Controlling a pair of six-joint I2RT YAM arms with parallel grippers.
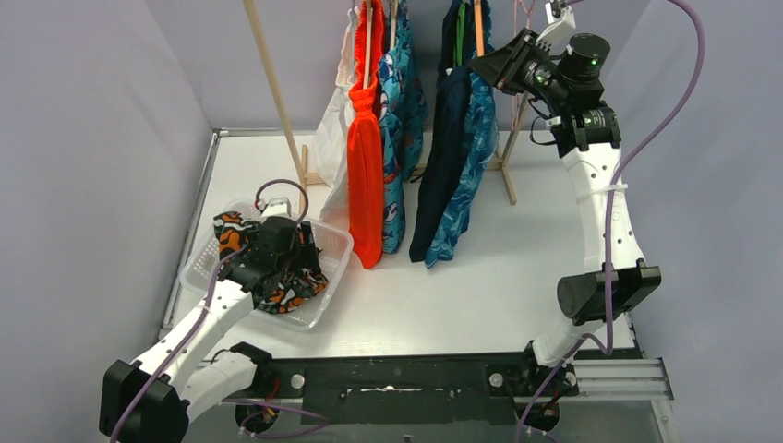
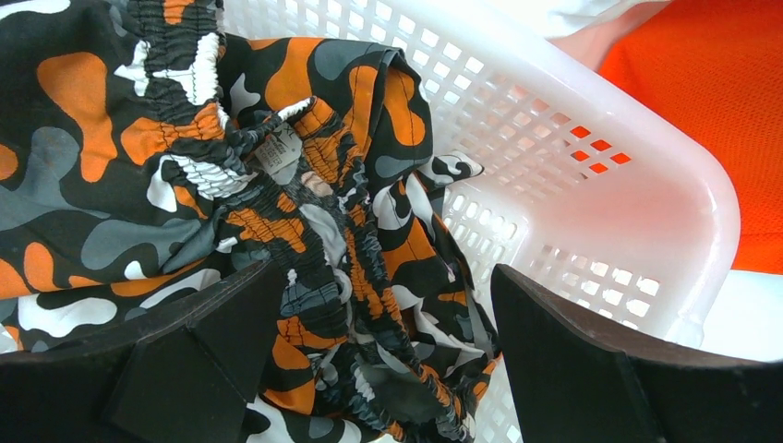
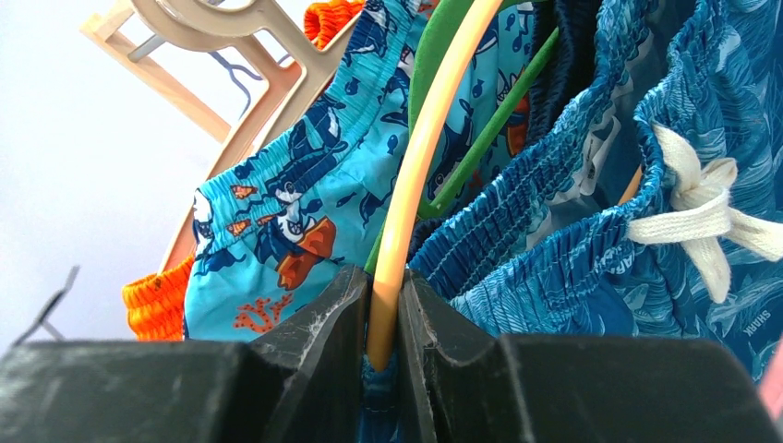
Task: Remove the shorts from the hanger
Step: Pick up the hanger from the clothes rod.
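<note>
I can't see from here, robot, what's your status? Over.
Left gripper open over camo shorts in basket. Right gripper shut on tan hanger. Blue shorts bunched alongside.

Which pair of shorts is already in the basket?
The orange-black-white camouflage shorts lie in the white basket; the other shorts hang on the rack.
</note>
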